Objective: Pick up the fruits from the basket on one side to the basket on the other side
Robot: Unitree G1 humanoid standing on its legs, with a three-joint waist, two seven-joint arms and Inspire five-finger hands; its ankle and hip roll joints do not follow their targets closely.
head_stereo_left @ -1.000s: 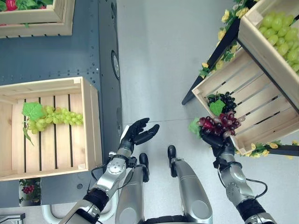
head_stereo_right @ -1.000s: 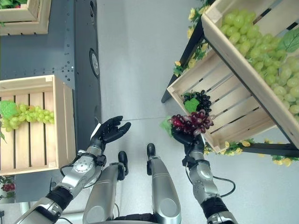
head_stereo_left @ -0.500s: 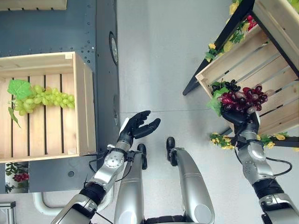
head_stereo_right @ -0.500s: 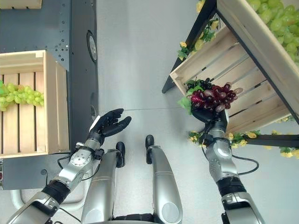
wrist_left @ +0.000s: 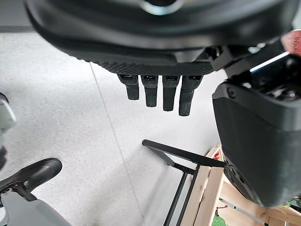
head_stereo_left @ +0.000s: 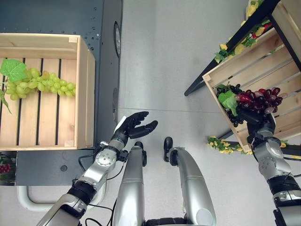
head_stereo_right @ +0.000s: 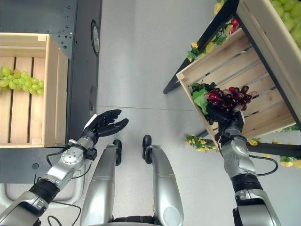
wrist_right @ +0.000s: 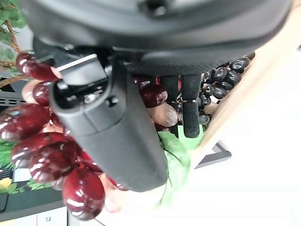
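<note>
A: Listing item one: red grape bunch (head_stereo_left: 257,99). Location?

B: Carried in the right hand (head_stereo_left: 256,118), fingers and thumb curled round it from beneath. It hangs over the front lip of the right-side crate (head_stereo_left: 244,66), just beside the black grape bunch (head_stereo_left: 230,89) lying inside. Its long axis runs across the hand, leaf end toward the robot's middle.

A: Item two: destination?

B: Right-side crate, already beneath the right hand. A black grape bunch lies in it already.

A: Item three: other hand?

B: Left hand (head_stereo_left: 134,128), fingers spread and relaxed, nothing in it, hovering near the left-side crate's near corner.

A: Governing relation?

B: Fruit sits with the right hand, and that hand is already at the target. In my judgement, only lowering and releasing the bunch is called for.
</note>
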